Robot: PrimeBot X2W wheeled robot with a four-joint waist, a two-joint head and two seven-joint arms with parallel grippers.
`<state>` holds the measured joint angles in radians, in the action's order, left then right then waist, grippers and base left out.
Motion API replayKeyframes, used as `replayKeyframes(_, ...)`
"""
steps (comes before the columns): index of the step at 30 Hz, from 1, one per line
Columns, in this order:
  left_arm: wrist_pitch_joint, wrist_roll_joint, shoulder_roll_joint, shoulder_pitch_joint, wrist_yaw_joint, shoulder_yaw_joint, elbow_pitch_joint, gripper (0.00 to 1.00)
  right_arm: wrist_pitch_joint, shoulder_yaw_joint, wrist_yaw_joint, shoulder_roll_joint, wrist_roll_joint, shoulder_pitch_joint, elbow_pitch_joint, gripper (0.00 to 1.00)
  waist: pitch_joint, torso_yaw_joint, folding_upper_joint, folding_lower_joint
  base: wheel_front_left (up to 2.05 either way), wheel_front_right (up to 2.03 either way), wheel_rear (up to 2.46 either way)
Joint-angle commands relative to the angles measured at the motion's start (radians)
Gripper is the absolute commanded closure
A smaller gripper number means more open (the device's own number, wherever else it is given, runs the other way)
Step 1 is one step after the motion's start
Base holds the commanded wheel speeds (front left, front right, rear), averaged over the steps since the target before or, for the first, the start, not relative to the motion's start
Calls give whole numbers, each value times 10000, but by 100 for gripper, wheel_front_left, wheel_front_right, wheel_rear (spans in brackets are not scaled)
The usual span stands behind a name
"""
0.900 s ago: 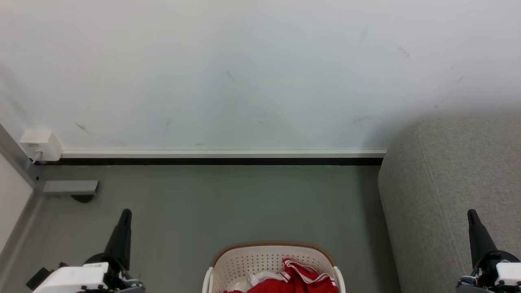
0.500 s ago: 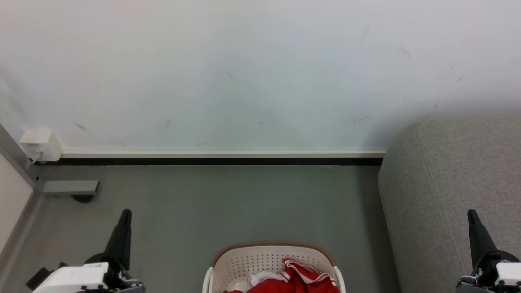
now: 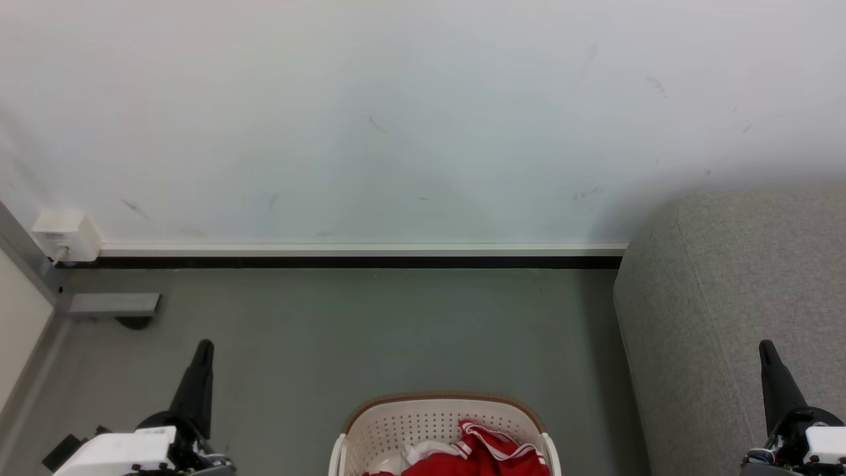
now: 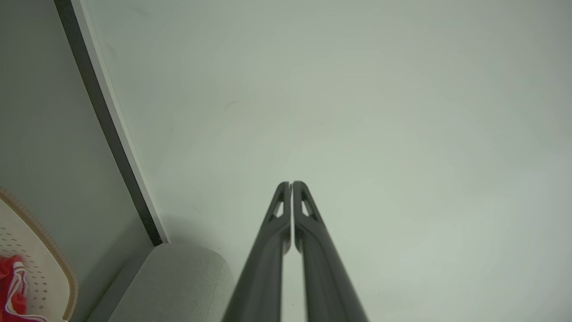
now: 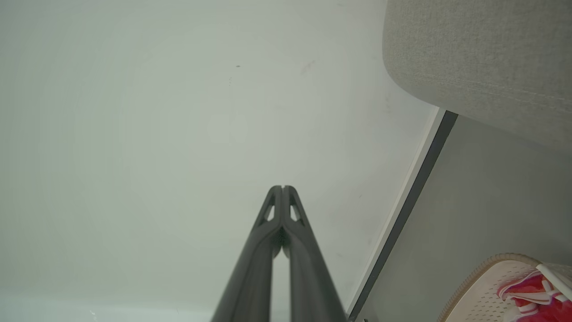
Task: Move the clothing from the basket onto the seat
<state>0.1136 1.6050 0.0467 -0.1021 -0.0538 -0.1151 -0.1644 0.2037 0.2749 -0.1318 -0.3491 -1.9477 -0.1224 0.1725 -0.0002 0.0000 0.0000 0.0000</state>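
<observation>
While clothing (image 3: pixel 486 456) lies in basket (image 3: pixel 396 423) | left tool (image 3: pixel 203 345) aimed at wall (image 3: pixel 396 132), pressed together | right tool (image 3: pixel 765 345) likewise

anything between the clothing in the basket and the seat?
Nothing visible does, apart from the basket's own wall. The clothing lies in the basket, and a strip of bare floor separates the basket from the seat on the robot's right.
</observation>
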Motion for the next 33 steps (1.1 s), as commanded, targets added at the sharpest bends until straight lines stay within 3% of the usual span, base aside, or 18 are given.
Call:
replayKeyframes(1, 20, 147, 71, -33, -64, -16, 16, 100, 37, -9, 23, -80, -89, -135, -24, 100, 0, 0, 0, 0, 0, 0, 0)
replayKeyframes(28, 20, 147, 70, -33, -64, -15, 16, 100, 38, -8, 23, -81, -89, -136, -25, 100, 0, 0, 0, 0, 0, 0, 0)
replayKeyframes(29, 0, 0, 2, 0, 0, 0, 0, 0, 0, 0, 0, 0, 0, 0, 0, 0, 0, 0, 0, 0, 0, 0, 0)
replayKeyframes(33, -6, -19, -54, 169, 19, 12, -215, 0, -2, 100, 0, 148, 12, 166, 186, 0, 1, 0, 0, 0, 0, 0, 0)
